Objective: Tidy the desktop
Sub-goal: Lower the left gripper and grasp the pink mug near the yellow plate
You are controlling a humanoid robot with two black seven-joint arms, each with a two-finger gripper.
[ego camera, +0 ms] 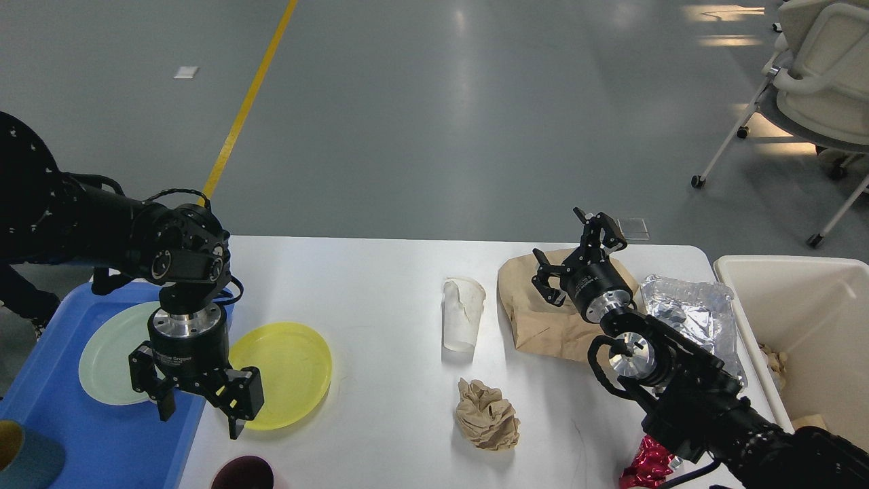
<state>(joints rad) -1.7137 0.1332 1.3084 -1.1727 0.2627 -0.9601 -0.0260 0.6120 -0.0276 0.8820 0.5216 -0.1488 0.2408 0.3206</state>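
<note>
The white desktop (380, 299) carries a yellow plate (292, 370), a crushed white paper cup (463, 314), a crumpled brown paper ball (486, 414), a brown paper bag (543, 319), crumpled silver foil (689, 309) and a red foil scrap (645, 462). My left gripper (198, 411) is open and empty, pointing down over the yellow plate's left rim by the tray edge. My right gripper (577, 248) is open and empty, above the brown bag.
A blue tray (102, 435) at the left holds a pale green plate (108, 353) and a teal cup (27, 455). A dark maroon cup (243, 473) stands at the front edge. A cream bin (808, 319) stands right of the table. Chairs (815, 75) stand far right.
</note>
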